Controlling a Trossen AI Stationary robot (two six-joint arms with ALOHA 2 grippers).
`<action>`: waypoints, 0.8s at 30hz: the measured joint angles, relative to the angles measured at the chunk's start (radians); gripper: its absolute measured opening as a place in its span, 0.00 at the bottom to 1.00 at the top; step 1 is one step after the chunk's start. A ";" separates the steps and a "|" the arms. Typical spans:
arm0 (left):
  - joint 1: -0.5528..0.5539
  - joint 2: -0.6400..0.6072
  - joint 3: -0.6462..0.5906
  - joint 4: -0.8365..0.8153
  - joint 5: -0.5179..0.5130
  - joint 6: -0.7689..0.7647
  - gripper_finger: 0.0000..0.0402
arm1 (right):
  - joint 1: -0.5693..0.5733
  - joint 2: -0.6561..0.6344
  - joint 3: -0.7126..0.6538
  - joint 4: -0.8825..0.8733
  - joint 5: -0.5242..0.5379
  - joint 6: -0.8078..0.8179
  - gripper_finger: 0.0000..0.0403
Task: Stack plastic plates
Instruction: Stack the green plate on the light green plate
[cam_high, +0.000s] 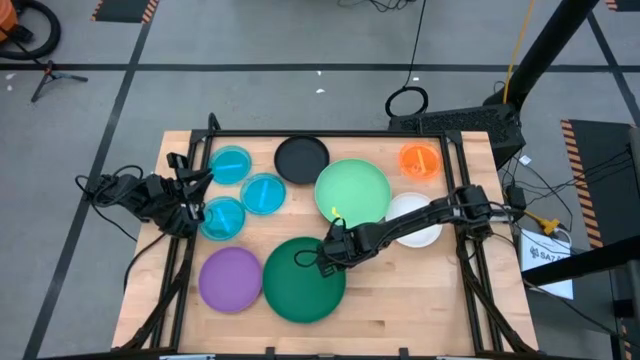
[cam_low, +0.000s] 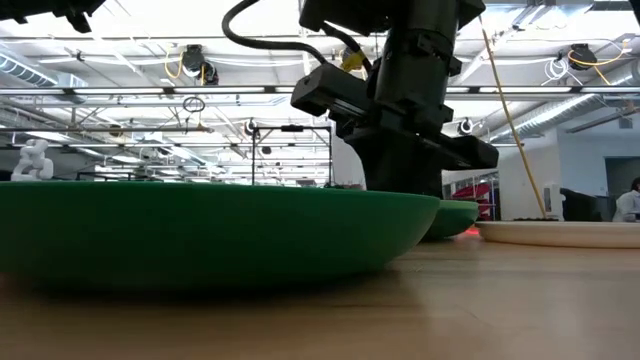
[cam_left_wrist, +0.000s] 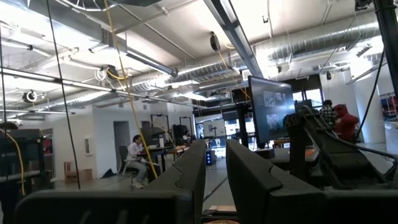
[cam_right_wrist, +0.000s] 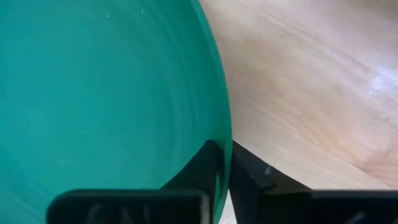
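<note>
**Right gripper pinches the dark green plate's rim; no stack yet**

Starting at the left edge of the wooden table (cam_high: 420, 290), I see my left gripper (cam_high: 203, 180) parked near the three small translucent blue divided plates (cam_high: 231, 164). In its own wrist view its two dark fingers (cam_left_wrist: 186, 180) stand a little apart with nothing between them, pointing out into the room.

Below them lies the medium round purple plate (cam_high: 231, 278), matte and flat. Just beside it sits the large dark green plastic plate (cam_high: 304, 280), smooth, slightly glossy, with a shallow bowl-like wall in the low view. My right gripper (cam_high: 331, 247) is clamped on its upper rim: the right wrist view shows one finger inside the wall and one outside, closed on the thin edge (cam_right_wrist: 219, 168).

Further right are the medium round black plate (cam_high: 301, 159), the large light green plate (cam_high: 352, 192), the white plate (cam_high: 413, 220) partly under the right arm, and the small translucent orange divided plate (cam_high: 420, 161).

As I judge it, the task is at its start: every plate lies single on the wood and all the stacking remains. The thin slick rim could slip from the pinch when lifted.
</note>
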 joint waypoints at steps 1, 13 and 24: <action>0.000 0.000 0.000 0.000 0.000 0.000 0.18 | 0.000 -0.001 0.000 0.001 -0.001 -0.002 0.03; 0.000 0.000 0.000 0.000 0.000 0.000 0.18 | -0.013 -0.048 0.001 -0.050 -0.026 -0.014 0.02; 0.000 0.000 0.000 0.000 0.000 0.000 0.18 | -0.026 -0.155 0.000 -0.146 -0.111 -0.093 0.02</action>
